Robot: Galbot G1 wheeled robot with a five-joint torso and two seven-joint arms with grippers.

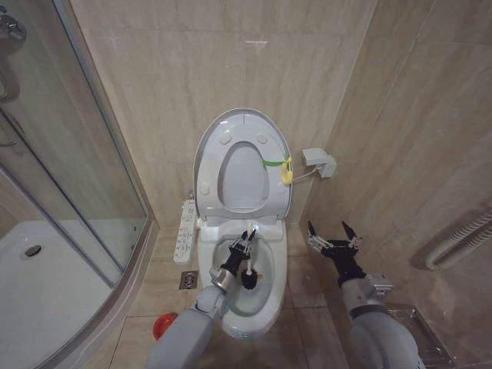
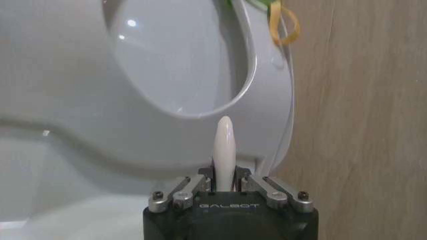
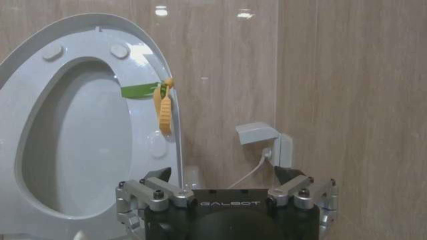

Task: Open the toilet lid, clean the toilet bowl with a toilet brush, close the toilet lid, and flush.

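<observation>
The toilet lid (image 1: 242, 181) stands raised against the wall with the seat ring (image 1: 242, 138) up in front of it; a green strap and yellow ring (image 1: 286, 169) hang at its edge. Below, the toilet bowl (image 1: 278, 270) lies uncovered. My left gripper (image 1: 244, 244) is over the bowl, shut on the white handle (image 2: 224, 145) of the toilet brush. The brush's dark head (image 1: 248, 278) is down inside the bowl. To the right of the bowl, my right gripper (image 1: 332, 234) hangs open and holds nothing. In the right wrist view, this gripper (image 3: 222, 175) faces the wall, with the raised lid (image 3: 80, 150) off to the left.
A red cup holder (image 1: 161, 324) sits on the floor left of the toilet, near a floor drain (image 1: 188, 279). The button panel (image 1: 184, 231) runs along the bowl's left side. A glass shower enclosure (image 1: 69, 192) fills the left. A wall box (image 1: 317, 161) and a hose (image 1: 461, 242) are on the right.
</observation>
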